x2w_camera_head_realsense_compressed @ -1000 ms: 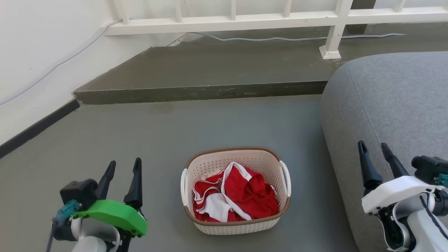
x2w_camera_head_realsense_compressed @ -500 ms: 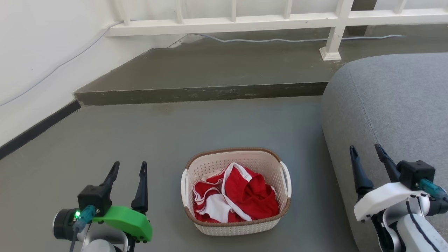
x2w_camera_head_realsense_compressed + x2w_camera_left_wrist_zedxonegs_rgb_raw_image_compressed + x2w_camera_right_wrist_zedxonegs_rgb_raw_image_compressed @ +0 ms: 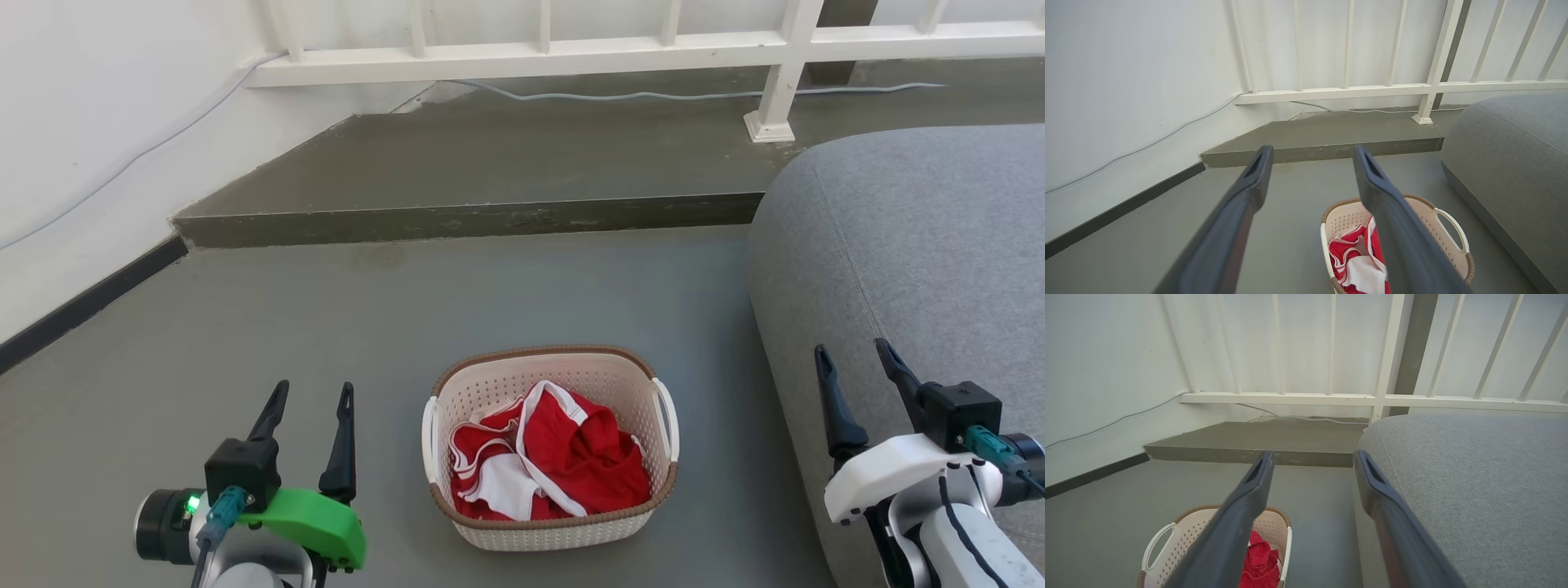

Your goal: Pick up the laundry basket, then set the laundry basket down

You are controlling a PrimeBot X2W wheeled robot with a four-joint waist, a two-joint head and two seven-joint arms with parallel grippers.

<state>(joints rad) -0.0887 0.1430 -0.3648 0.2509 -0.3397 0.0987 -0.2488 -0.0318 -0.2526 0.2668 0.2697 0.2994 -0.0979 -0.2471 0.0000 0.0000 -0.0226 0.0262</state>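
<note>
Left gripper nearer basket of clothes

Laundry basket: cream, perforated, brown rim. Garment: red, white trim. Floor: grey. Railing: white.

Grey floor, smooth, w/ black skirting along the wall at left. A basket sits flat on it near centre, apart from the grey sofa at right. Behind: a raised step, w/ a thin cable lying across it & a white railing post standing on it.
</note>
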